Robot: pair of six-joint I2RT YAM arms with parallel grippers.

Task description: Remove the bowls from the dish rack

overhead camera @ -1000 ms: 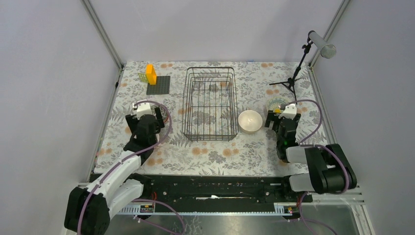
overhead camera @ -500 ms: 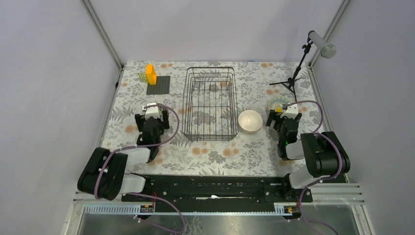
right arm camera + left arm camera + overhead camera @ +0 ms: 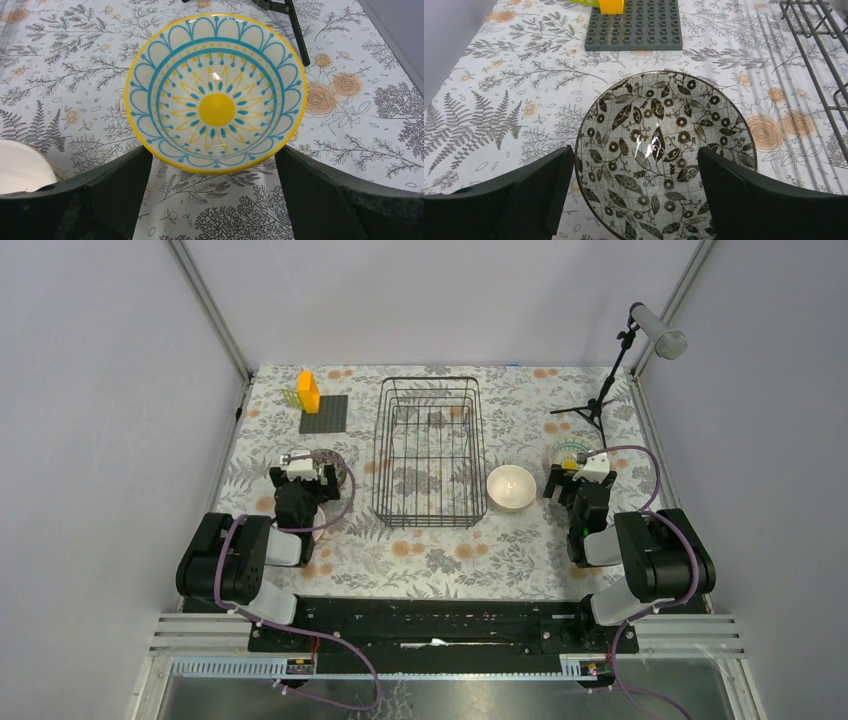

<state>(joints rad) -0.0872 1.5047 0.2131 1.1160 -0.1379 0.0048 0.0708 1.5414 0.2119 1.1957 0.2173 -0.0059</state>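
Your left jaws stand wide apart and hold nothing. Below and between them a leaf-patterned bowl (image 3: 663, 150) sits upright on the floral-clothed surface (image 3: 450, 552), left of the dish rack (image 3: 430, 452). The wrist view does not settle whether the jaws touch its rim.

Your right jaws are equally wide and hold nothing. They are poised over a yellow-rimmed bowl (image 3: 216, 95) with a blue and yellow sun pattern, upright near the right edge of the surface.

Between that bowl and the rack, just beside the rack's near right corner, stands a plain cream bowl (image 3: 511, 487), apart from both sets of jaws. These three bowls and a fourth, partly hidden under your left arm, rest on the surface outside the rack.

The rack, of black wire, stands in the middle of the surface with its long sides running away from you.

Farther back on the left, a dark grey studded plate (image 3: 324, 414) lies flat, with an orange block (image 3: 308, 391) upright at its far left corner. At the far right stands a black tripod (image 3: 608, 380).
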